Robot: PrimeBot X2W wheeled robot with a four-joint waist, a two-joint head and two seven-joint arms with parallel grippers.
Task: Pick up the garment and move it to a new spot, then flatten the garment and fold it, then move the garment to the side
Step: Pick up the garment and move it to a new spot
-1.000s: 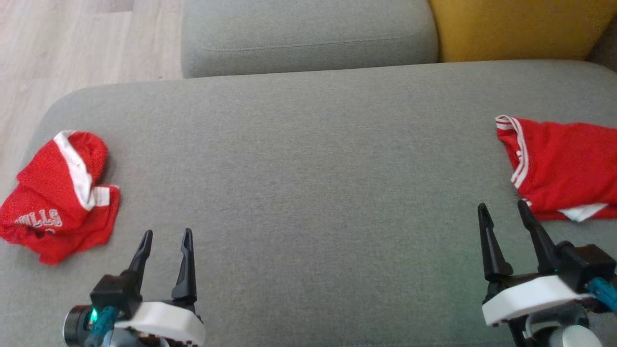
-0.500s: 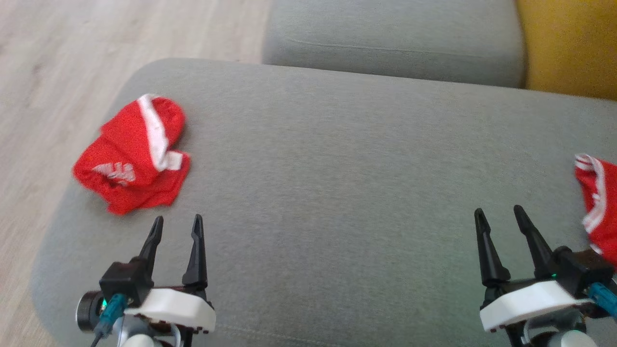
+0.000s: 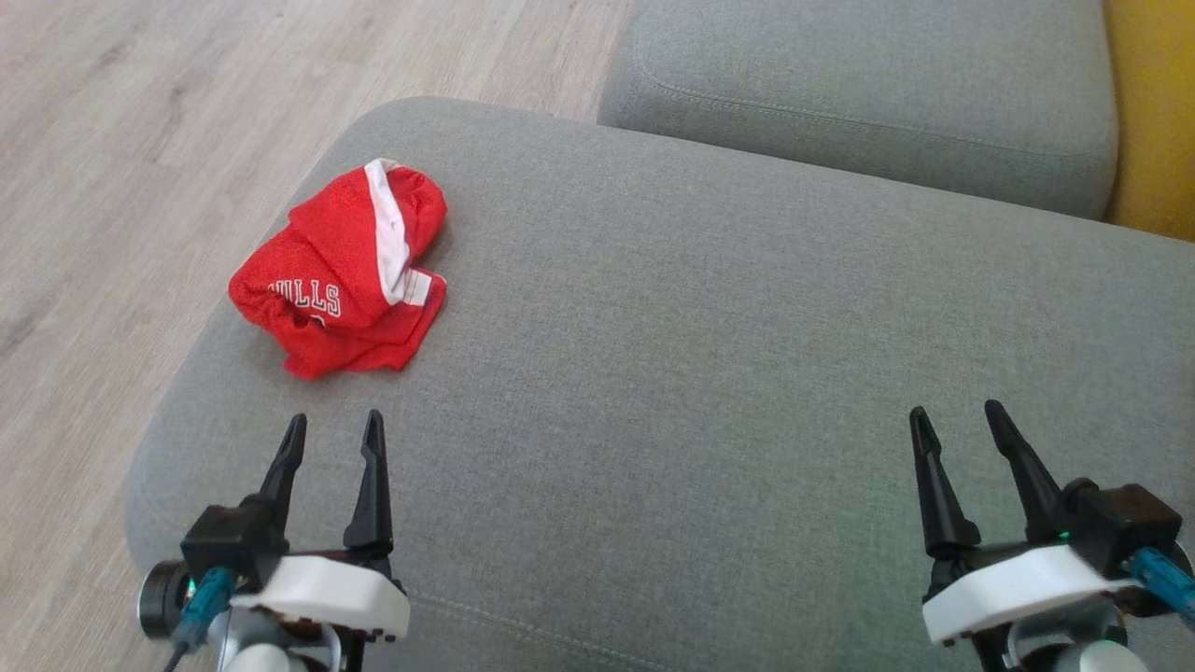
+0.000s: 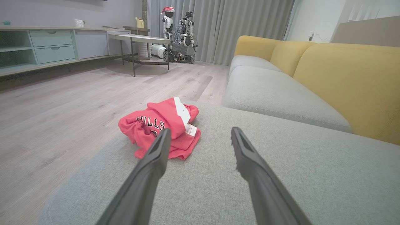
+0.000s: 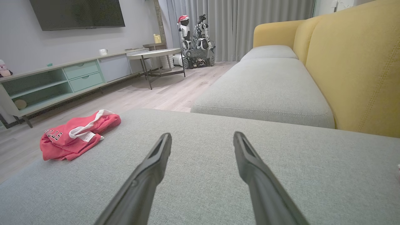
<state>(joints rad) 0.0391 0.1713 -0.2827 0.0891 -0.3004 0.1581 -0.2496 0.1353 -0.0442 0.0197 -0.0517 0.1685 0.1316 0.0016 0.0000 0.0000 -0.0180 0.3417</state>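
Note:
The garment (image 3: pixel 345 271) is a crumpled red jersey with white trim and white lettering, lying near the left corner of the grey sofa seat (image 3: pixel 709 373). It also appears in the left wrist view as the garment (image 4: pixel 156 122) and in the right wrist view as the garment (image 5: pixel 75 134). My left gripper (image 3: pixel 333 431) hovers open just short of it, nothing between its fingers. Far to the right, my right gripper (image 3: pixel 954 420) is open too, above bare cushion. Both wrist views show spread, empty fingers (image 4: pixel 247 156), (image 5: pixel 247 159).
The seat's rounded left edge drops to a pale wood floor (image 3: pixel 140 140). A second grey cushion (image 3: pixel 868 84) and a yellow backrest (image 3: pixel 1153 112) lie beyond. Across the room stand a low cabinet (image 5: pixel 62 78), a small table (image 4: pixel 140 39) and another robot (image 4: pixel 179 34).
The head camera has swung left: the crumpled garment now sits further right and higher in view, and a second red garment at the right has left the picture. Both grippers stay open.

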